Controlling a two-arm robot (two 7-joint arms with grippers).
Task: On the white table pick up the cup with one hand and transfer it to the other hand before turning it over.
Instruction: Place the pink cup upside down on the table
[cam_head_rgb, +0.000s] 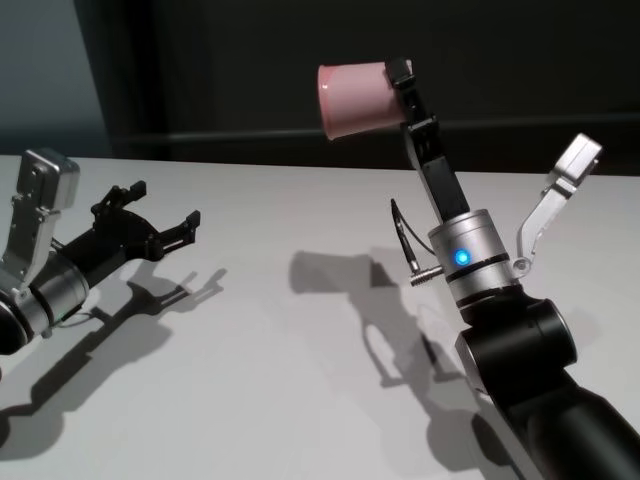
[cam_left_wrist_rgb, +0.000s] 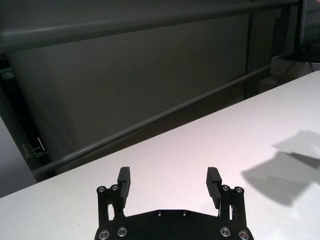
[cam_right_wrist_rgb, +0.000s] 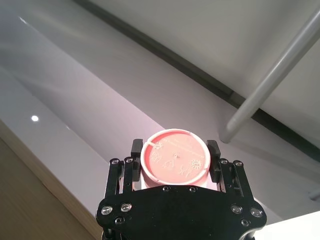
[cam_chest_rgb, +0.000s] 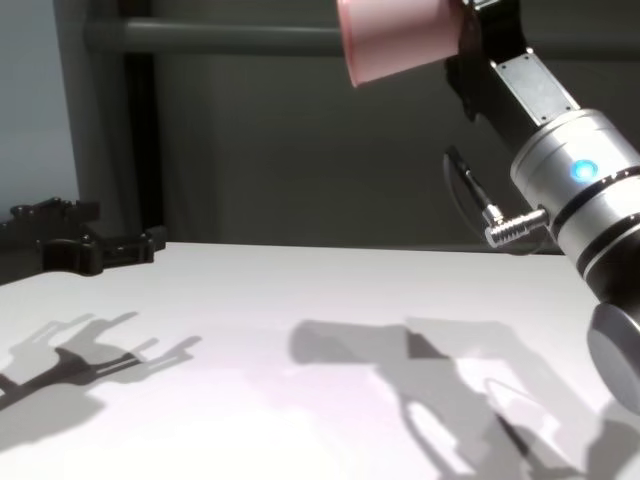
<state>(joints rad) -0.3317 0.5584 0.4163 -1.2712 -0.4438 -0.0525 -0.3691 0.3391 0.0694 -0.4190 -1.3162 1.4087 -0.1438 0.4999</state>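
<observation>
With our right claw gripping the small pink plastic cup aloft, we should turn the cup mouth down.

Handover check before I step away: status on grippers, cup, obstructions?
Right gripper shut on cup, raised high above white table. Left gripper open, low over table, empty. Nothing between them.

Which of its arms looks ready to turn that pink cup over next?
Probably the right. The left gripper hovers low over the white table, open and empty, pointing toward the cup. The right gripper is shut on the cup, holding it high on its side, so it can turn it over.
</observation>
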